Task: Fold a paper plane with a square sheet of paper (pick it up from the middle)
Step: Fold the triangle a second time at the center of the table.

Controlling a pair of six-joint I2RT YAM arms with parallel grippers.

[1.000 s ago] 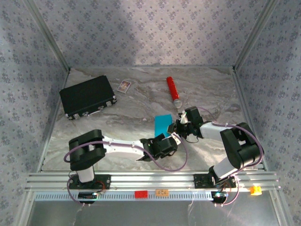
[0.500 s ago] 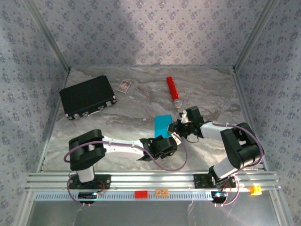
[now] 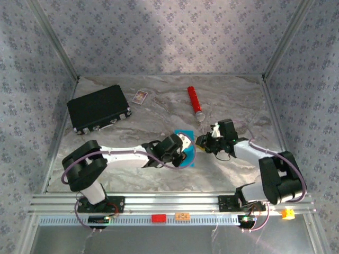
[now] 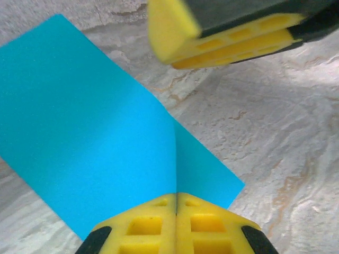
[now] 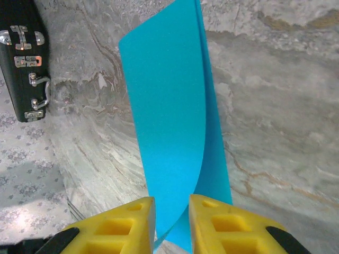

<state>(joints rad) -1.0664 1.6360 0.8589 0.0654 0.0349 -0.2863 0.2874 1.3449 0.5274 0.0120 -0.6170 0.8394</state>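
The square sheet of paper (image 4: 90, 132), loosely bent double, sits mid-surface (image 4: 275, 132) between both arms. The left claw (image 4: 176, 197) is clenched on its fold, while the right claw (image 5: 172, 203) stands released around an edge. By my judgement only the first fold is begun, with no crisp crease yet.

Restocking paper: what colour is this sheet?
The sheet is plain cyan-blue; clearest in the left wrist view.
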